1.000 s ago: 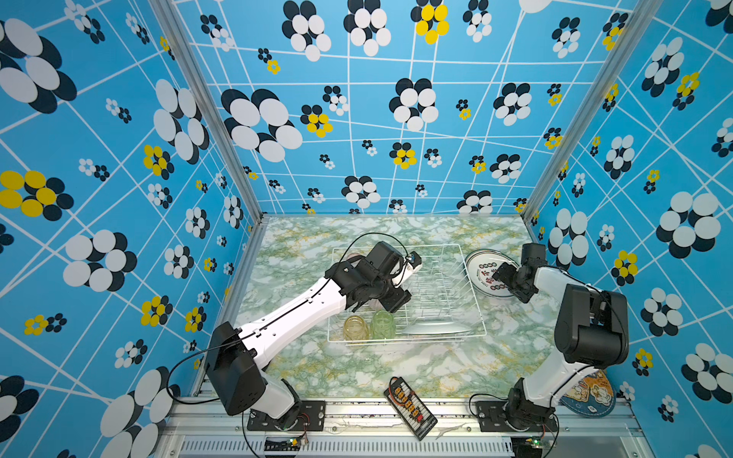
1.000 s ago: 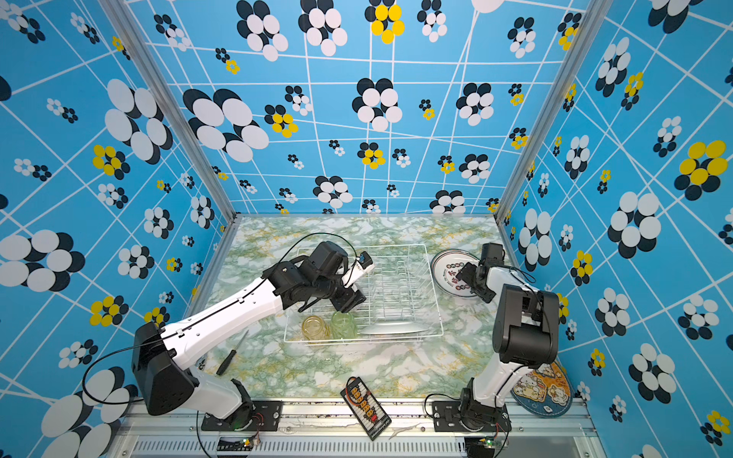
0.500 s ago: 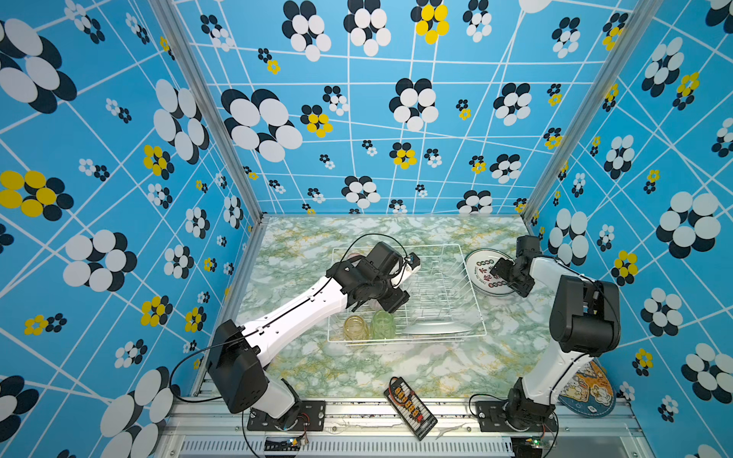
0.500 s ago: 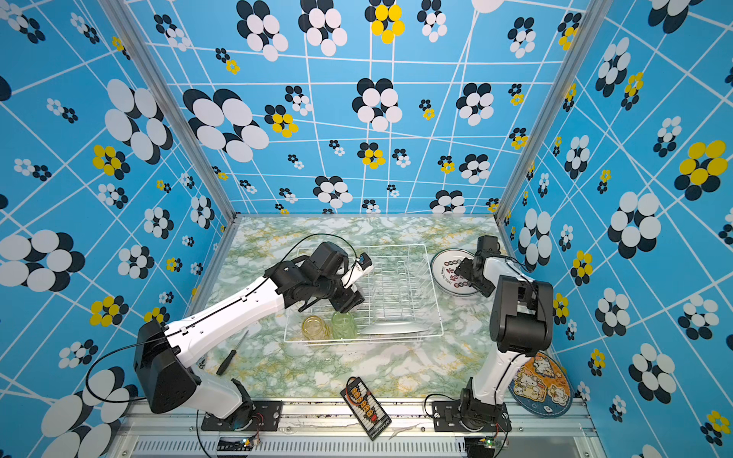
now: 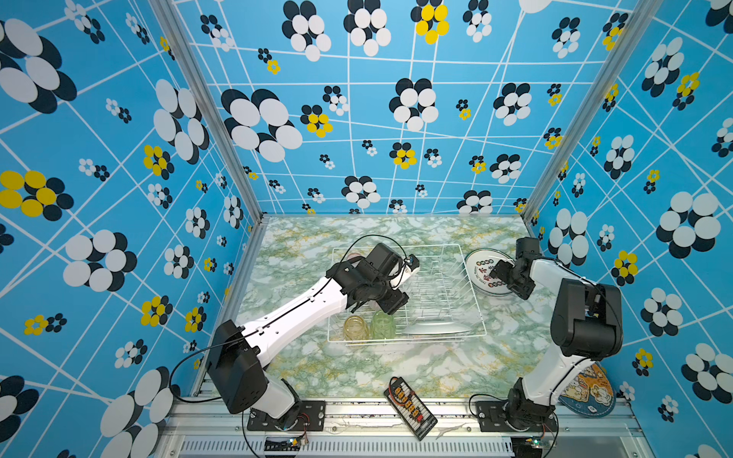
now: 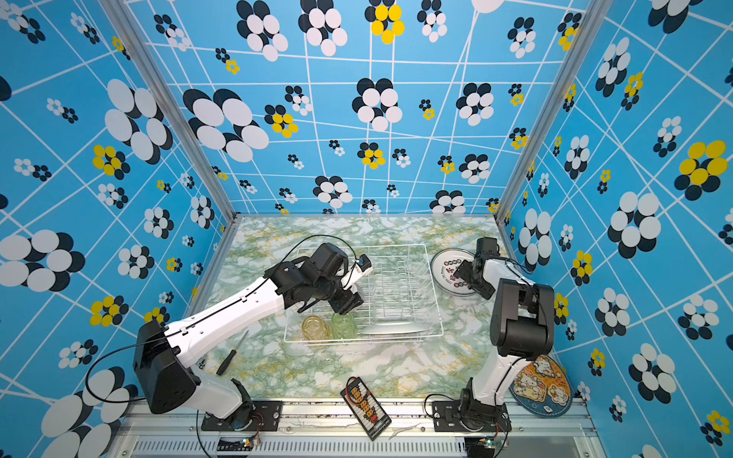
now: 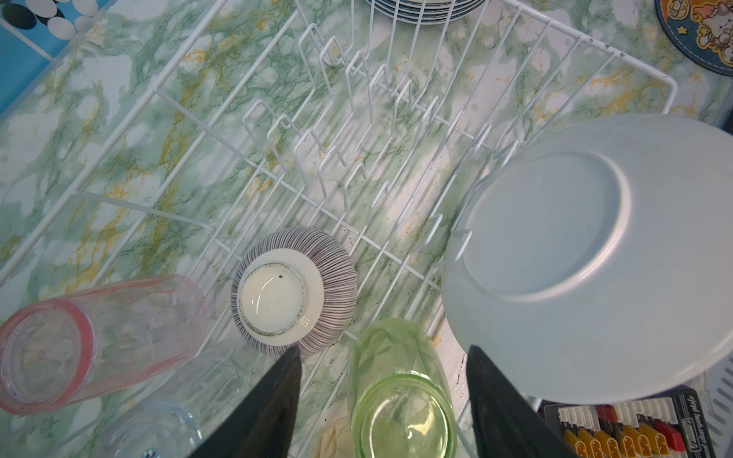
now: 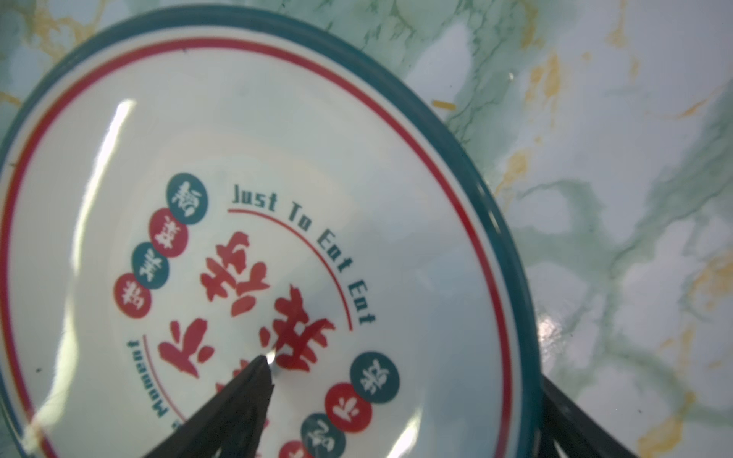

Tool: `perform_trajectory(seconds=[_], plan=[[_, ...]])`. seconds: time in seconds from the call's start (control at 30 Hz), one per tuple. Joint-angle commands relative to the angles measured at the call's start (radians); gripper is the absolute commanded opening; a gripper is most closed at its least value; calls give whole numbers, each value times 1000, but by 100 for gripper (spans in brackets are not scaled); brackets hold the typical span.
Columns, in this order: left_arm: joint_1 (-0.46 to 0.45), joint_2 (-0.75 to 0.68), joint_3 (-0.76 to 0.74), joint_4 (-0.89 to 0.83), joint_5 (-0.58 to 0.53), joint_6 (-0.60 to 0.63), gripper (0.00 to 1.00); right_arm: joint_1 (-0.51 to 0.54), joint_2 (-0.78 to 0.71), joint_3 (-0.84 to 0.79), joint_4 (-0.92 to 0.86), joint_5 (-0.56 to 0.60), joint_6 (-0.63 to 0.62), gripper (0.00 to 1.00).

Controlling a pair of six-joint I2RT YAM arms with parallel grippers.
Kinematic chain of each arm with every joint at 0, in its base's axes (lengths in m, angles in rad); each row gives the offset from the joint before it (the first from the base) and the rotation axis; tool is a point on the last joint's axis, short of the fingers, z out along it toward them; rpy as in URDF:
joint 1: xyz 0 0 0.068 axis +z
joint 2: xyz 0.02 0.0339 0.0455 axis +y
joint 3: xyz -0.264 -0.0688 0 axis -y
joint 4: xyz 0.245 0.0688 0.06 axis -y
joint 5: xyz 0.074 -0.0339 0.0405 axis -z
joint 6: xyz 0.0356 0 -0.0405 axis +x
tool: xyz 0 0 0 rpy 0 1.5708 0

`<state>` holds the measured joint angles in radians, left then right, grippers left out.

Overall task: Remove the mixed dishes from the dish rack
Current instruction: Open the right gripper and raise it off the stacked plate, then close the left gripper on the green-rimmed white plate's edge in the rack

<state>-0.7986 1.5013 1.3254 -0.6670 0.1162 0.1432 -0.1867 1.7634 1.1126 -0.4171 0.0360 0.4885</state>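
Left tool point(image 5: 390, 305) hangs released over the dish rack point(image 5: 436, 246), its jaws flanking the green tumbler point(image 7: 396, 380). The tumbler stands on end. Beside it, the striped bowl point(image 7: 293, 285) is inverted. One plate point(image 5: 436, 328) stands on edge along the front rail. Right tool point(image 5: 504, 273) is spread astride the stacked plates point(image 5: 482, 263), which lie face-up on the worktop point(image 5: 357, 368); apparently not gripping.

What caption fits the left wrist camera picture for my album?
Left claw open by a green tumbler in the dish rack, beside an upside-down striped bowl, pink tumbler and plate.
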Motion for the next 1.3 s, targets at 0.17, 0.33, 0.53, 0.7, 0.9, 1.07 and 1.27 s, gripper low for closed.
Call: perform_trajectory(seconds=[0.17, 0.33, 0.53, 0.7, 0.9, 1.07, 1.27], plan=[[-19, -57, -25, 7, -1, 12, 67, -53, -295, -70, -14, -70, -59, 94], [-68, -67, -5, 5, -25, 19, 62, -56, -547, -127, -53, -115, -106, 93], [-148, -48, 32, -43, -81, 10, 58, -4, -877, -285, -121, -244, -87, 92], [-245, -19, 67, -116, -118, 39, 58, 36, -1040, -378, -189, -231, -68, 92], [-368, -28, 79, -127, -171, 73, 57, 36, -1083, -424, -184, -255, -48, 92], [-425, -41, 69, -92, -173, 87, 48, 38, -1055, -436, -138, -296, -22, 92], [-433, 44, 122, -120, -168, 108, 27, 43, -1059, -441, -115, -300, -3, 92]])
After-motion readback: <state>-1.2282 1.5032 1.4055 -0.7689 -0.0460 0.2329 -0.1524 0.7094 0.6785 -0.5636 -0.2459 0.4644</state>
